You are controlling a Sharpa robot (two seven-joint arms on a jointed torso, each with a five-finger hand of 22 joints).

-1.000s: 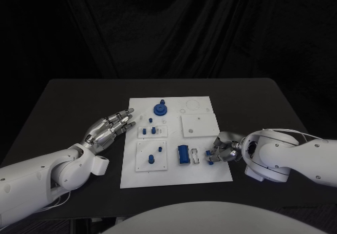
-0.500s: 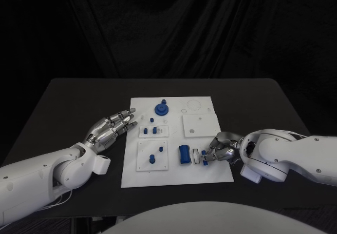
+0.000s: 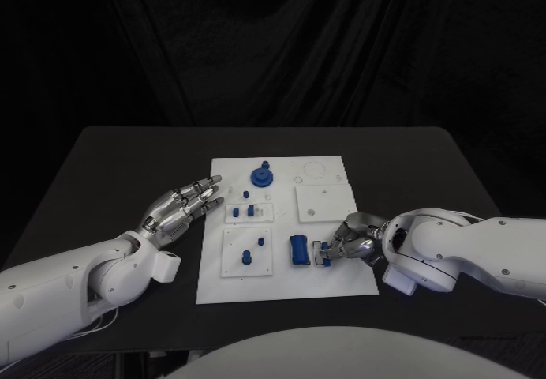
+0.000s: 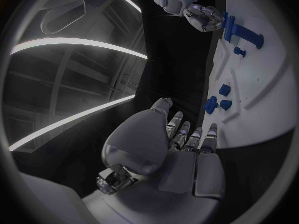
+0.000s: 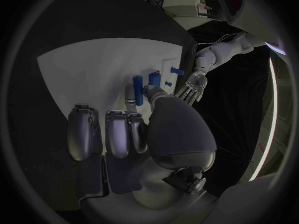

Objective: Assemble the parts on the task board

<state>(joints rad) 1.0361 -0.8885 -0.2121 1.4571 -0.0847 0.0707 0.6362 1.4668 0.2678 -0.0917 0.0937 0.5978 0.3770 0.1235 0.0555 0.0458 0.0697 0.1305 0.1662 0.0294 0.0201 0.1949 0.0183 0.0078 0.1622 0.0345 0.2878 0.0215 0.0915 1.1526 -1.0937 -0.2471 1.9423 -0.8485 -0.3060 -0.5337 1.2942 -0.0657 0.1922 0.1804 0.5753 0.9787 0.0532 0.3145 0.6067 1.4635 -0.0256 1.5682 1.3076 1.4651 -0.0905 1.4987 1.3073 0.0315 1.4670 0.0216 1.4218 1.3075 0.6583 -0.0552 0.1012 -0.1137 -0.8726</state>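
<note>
The right hand (image 3: 350, 241) pinches a small blue part (image 3: 324, 255) low over the task board (image 3: 285, 288), just beside the long blue block (image 3: 297, 250). If the part tilts in that light pinch, it could slip or knock the block. The left hand (image 3: 179, 207) rests open and empty beside the board's left edge.

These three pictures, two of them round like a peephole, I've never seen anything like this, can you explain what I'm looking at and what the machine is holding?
It is a robot with two white arms, each ending in a silver hand, working at a black table. The square picture comes from a camera on its head, looking down. Each round picture comes from a camera on one wrist, looking out past that arm's own hand.

On the table lies a white task board with small blue parts on it, among them a round part at the far end and a long blue block nearer the robot.

The left hand rests open beside the board, holding nothing. The right hand has its fingertips at a small blue piece next to the block; whether it truly grips that piece is not clear.
</note>
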